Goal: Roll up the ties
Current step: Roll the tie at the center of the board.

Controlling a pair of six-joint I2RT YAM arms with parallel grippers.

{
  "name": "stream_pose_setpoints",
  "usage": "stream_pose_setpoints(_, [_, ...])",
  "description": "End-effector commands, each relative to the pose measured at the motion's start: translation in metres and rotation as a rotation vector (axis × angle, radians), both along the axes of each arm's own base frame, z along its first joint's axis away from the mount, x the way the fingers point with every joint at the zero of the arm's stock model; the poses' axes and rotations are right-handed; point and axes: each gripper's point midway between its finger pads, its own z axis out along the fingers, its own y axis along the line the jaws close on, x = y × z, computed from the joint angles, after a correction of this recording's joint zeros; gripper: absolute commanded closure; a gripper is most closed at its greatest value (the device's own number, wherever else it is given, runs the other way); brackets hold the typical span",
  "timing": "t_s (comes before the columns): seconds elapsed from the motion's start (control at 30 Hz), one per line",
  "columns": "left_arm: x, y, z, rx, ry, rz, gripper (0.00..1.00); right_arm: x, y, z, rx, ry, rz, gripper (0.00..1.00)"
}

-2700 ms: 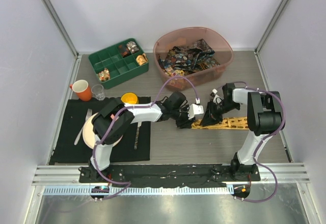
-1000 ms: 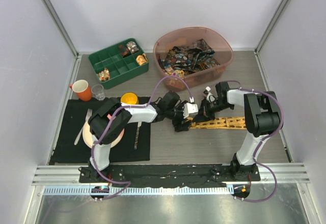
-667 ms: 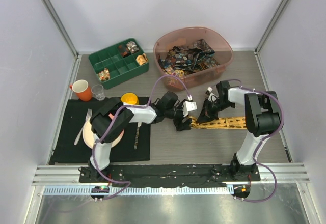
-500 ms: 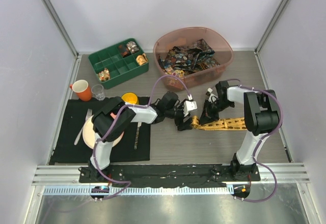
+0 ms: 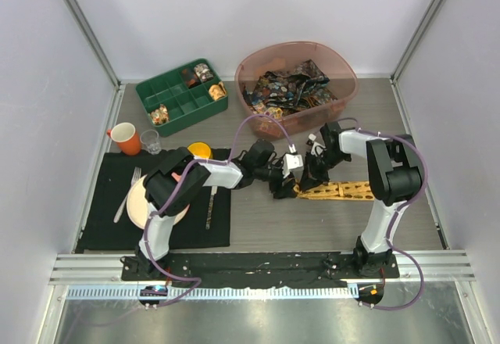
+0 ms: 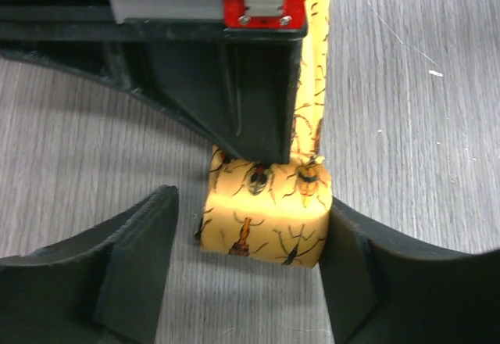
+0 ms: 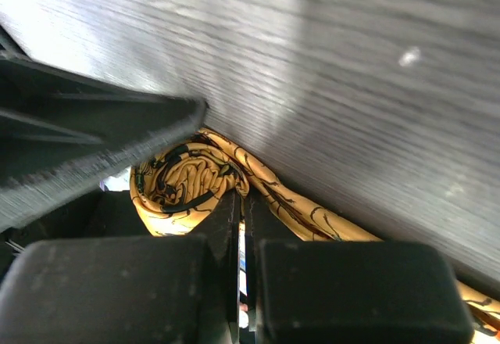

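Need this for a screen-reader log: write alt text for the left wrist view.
A yellow, insect-printed tie, one end rolled up, lies on the grey table between the fingers of the open left gripper. The dark tip of the right gripper touches the roll's top, and the unrolled length runs away behind it.

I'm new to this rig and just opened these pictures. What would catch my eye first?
A yellow-orange insect-print necktie lies at mid-table, its end nearer the left arm wound into a small roll. The right gripper pinches that roll while the left gripper has its open fingers on either side of it. Behind, a pink translucent plastic basin holds a heap of dark many-coloured printed ties.
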Motion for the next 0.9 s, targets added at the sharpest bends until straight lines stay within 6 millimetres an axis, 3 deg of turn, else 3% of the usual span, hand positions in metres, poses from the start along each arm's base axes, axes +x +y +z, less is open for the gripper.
stream_pose_setpoints(0.0, [-0.008,0.008,-0.009,0.037,0.027,-0.002,0.35,0.027,-0.012,-0.055,-0.179,-0.144,0.052,0.99])
stream_pose_setpoints(0.3, [-0.002,0.042,-0.035,0.222,-0.08,0.075,0.6,0.04,0.007,-0.053,-0.111,-0.196,0.084,0.99])
stream_pose_setpoints(0.43, [-0.006,0.059,-0.045,0.358,-0.094,0.07,0.78,0.046,0.015,-0.032,-0.06,-0.232,0.089,0.99])
stream_pose_setpoints(0.5, [-0.001,0.062,-0.044,0.393,-0.125,0.075,0.82,0.043,0.014,-0.024,-0.054,-0.229,0.091,0.98])
stream_pose_setpoints(0.53, [-0.009,0.07,-0.051,0.457,-0.099,0.061,0.87,0.043,0.015,-0.019,-0.048,-0.239,0.1,0.97])
stream_pose_setpoints(0.7, [-0.009,0.083,-0.061,0.591,-0.08,0.057,0.93,0.038,0.009,0.0,-0.017,-0.199,0.098,0.8])
stream_pose_setpoints(0.87, [-0.018,0.095,-0.069,0.66,-0.043,0.023,0.94,0.036,0.001,0.034,0.083,-0.178,0.073,0.73])
